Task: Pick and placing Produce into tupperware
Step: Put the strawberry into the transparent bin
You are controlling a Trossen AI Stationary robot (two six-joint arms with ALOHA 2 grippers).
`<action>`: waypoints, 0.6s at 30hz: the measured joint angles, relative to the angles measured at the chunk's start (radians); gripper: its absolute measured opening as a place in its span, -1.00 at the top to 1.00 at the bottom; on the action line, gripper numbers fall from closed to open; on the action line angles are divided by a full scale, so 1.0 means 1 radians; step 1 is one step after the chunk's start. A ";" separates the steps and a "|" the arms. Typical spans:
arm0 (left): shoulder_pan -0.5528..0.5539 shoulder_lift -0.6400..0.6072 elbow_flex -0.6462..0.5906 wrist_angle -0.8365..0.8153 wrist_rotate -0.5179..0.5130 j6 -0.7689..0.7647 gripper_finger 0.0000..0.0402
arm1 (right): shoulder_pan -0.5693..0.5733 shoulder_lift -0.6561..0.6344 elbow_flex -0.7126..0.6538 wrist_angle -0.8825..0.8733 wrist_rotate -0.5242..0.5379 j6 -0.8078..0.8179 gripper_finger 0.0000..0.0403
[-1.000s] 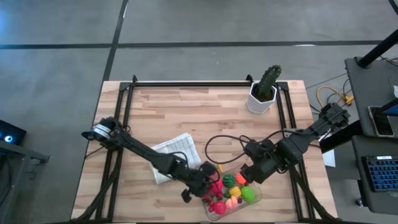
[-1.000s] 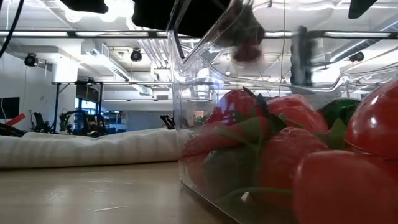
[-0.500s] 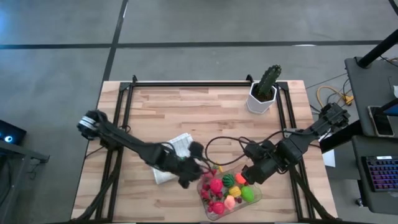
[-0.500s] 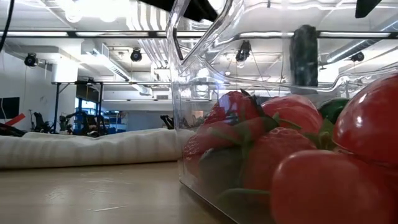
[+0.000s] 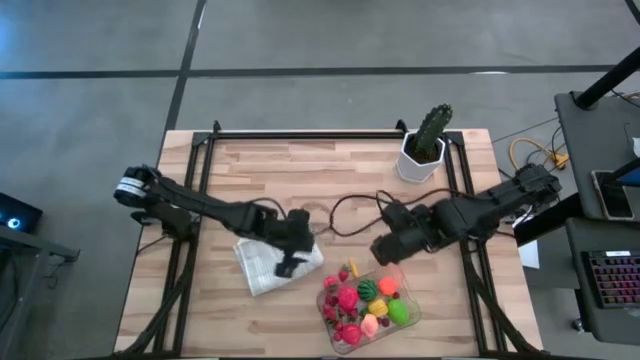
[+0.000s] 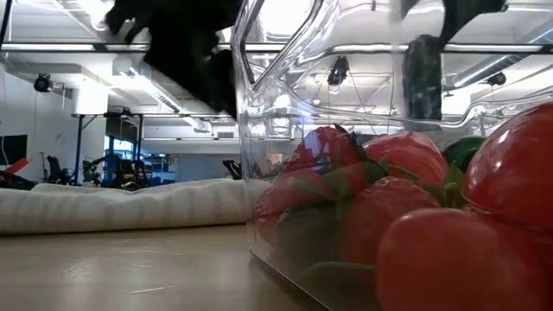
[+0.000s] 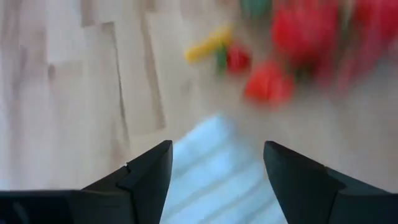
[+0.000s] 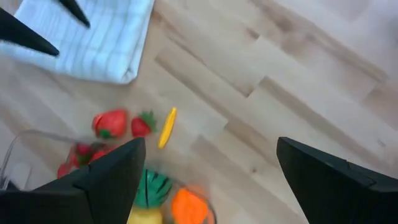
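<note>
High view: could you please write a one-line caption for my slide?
Both open grippers, left over the white checked folded cloth and right, hover beside the clear plastic rectangular container of colourful toy produce.

Two slim, matte black jointed arms, each ending in a black two-finger end effector: left end effector (image 5: 290, 258), right end effector (image 5: 381, 250). Thin black cables loop between them. Fingers (image 7: 147, 179) are flat, angular, dark wedges.

A lab: concrete floor (image 5: 90, 40), ceiling pipes (image 6: 155, 82), keyboard (image 5: 612, 278).
</note>
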 joint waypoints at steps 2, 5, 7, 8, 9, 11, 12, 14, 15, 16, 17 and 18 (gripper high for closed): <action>-0.026 0.006 -0.046 -0.001 -0.078 0.232 -0.18 | -0.030 0.000 0.000 0.008 -0.005 -0.027 -0.76; -0.046 0.012 -0.101 0.026 -0.101 0.476 -0.18 | -0.065 0.000 0.000 0.016 -0.029 -0.063 -0.76; -0.051 0.012 -0.120 0.074 -0.096 0.539 -0.18 | -0.078 0.000 0.000 0.017 -0.040 -0.072 -0.76; -0.052 0.012 -0.126 0.103 -0.091 0.553 -0.18 | -0.084 0.000 0.000 0.017 -0.044 -0.072 -0.76; -0.052 0.012 -0.130 0.144 -0.083 0.561 -0.18 | -0.087 0.000 0.000 0.017 -0.044 -0.072 -0.76; -0.051 0.012 -0.138 0.244 -0.077 0.583 -0.18 | -0.090 0.000 0.000 0.018 -0.045 -0.073 -0.76; -0.051 0.012 -0.140 0.281 -0.075 0.596 -0.18 | -0.094 0.000 0.000 0.018 -0.045 -0.074 -0.76; -0.050 0.012 -0.141 0.349 -0.048 0.606 -0.18 | -0.095 0.000 0.000 0.018 -0.045 -0.075 -0.76; -0.049 0.017 -0.141 0.371 -0.018 0.606 -0.18 | -0.098 0.000 0.000 0.017 -0.045 -0.075 -0.76; -0.047 0.028 -0.141 0.392 0.012 0.606 -0.18 | -0.100 0.000 0.000 0.017 -0.045 -0.075 -0.76; -0.047 0.040 -0.143 0.409 0.030 0.606 -0.18 | -0.101 0.000 0.000 0.018 -0.045 -0.075 -0.76; -0.047 0.055 -0.148 0.414 0.036 0.606 -0.18 | -0.103 0.000 0.000 0.017 -0.045 -0.073 -0.76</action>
